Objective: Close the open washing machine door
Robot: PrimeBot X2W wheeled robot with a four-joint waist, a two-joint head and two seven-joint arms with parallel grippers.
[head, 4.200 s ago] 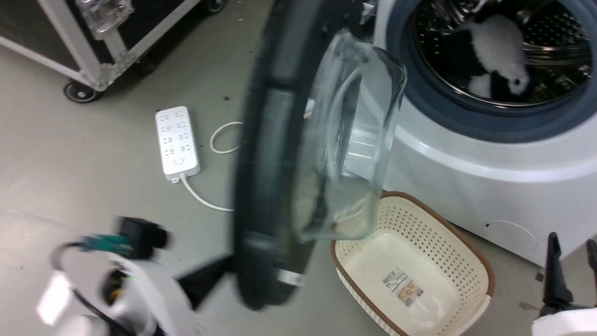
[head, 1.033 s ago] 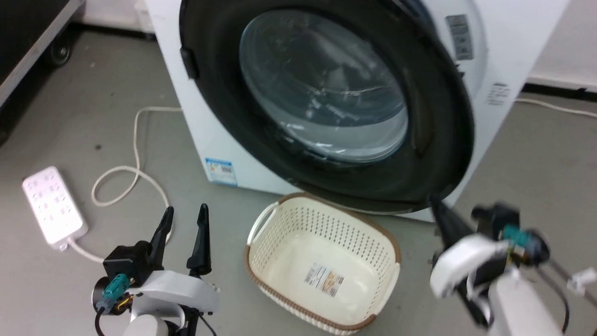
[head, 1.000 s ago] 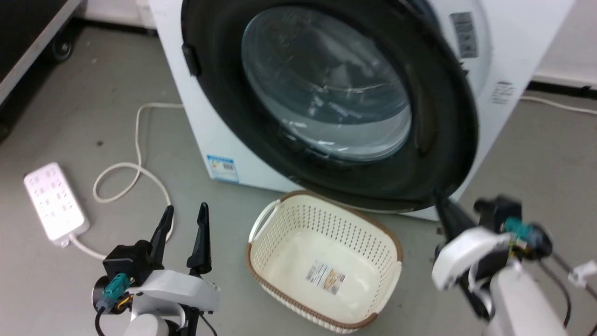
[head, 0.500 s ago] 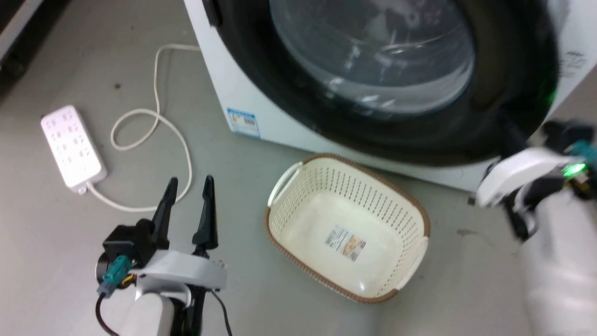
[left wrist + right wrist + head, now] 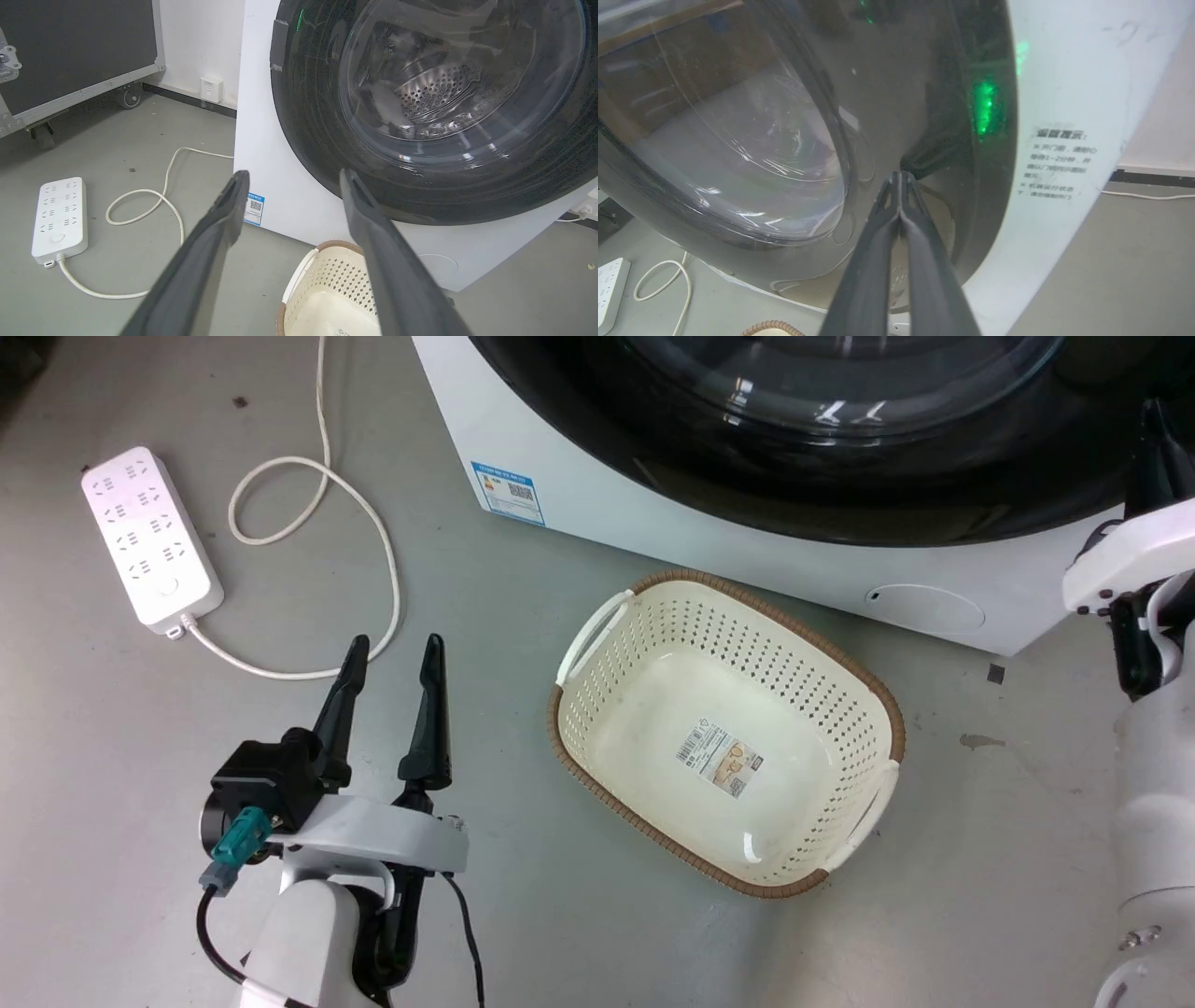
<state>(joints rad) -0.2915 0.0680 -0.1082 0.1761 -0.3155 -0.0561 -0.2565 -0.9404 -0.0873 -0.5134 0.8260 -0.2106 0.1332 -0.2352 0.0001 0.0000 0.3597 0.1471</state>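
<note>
Standing by the washer: the washing machine (image 5: 653, 537) fills 12 o'clock of the head view, white front, blue sticker (image 5: 509, 493) low on it. The washing machine door (image 5: 840, 485) lies flat against that front, with its black rim over the opening and the glass bowl in the middle. Latched or not, can't tell.

From the left wrist, the door (image 5: 317, 116) sits at 1 o'clock and steel drum holes show through the glass.

Right gripper (image 5: 901, 177): fingers pressed together, nothing between them. The tips are up at the door's black rim (image 5: 887, 93), just under the gripper's own dark reflection on its 3 o'clock side. They look to be touching the rim, but that is hard to be sure of. A green glow (image 5: 984, 107) reflects on the rim beside it. In the head view this gripper's dark finger (image 5: 1154, 457) pokes up at 2 o'clock, against the rim.

Left gripper (image 5: 396, 649): fingers spread wide, empty, at 7 o'clock over bare grey floor (image 5: 980, 859), well apart from the door.

Cream perforated laundry basket (image 5: 644, 644) with a brown rim stands on the floor at centre, just in front of the machine, with a label on its bottom.

White power strip (image 5: 151, 539) lies at 10 o'clock, and its cord (image 5: 383, 551) loops toward the machine.

The left wrist view also shows a black wheeled case (image 5: 70, 46) at 10 o'clock.
</note>
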